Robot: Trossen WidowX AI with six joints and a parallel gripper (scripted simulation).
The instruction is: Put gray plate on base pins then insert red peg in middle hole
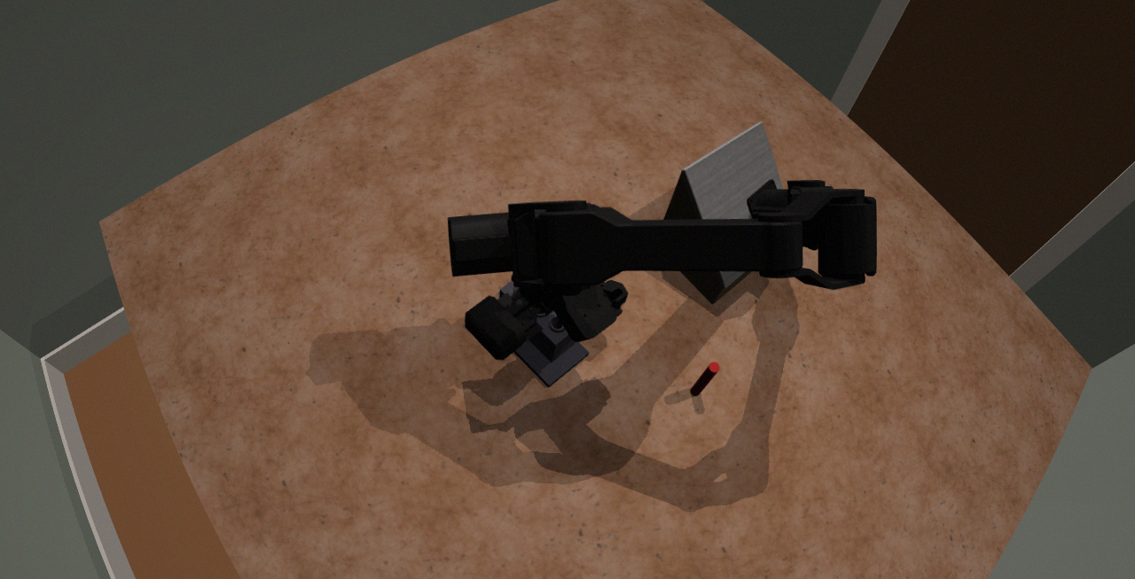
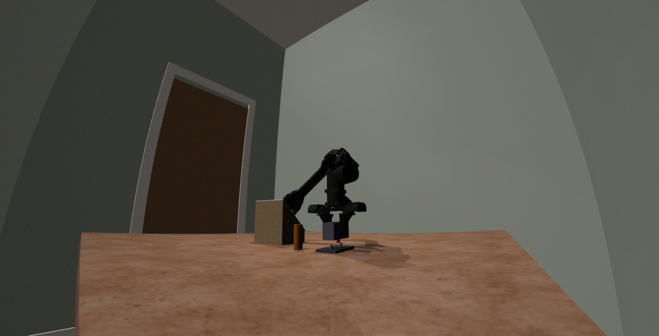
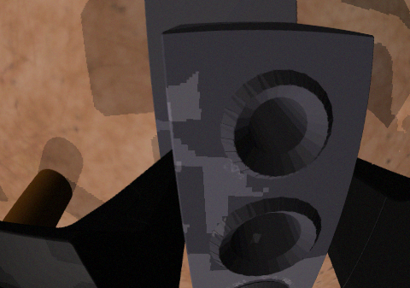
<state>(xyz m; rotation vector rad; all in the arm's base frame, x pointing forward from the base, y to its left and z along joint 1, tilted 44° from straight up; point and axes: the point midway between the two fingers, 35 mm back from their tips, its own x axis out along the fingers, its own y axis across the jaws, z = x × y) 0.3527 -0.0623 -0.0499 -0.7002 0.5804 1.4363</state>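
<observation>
Your arm (image 1: 674,238) slopes upward from its shoulder, then folds back down at the elbow, wrist pointing straight at the tabletop. Your claw (image 2: 337,223) hangs vertical, clamped on the gray plate (image 3: 268,157).
</observation>
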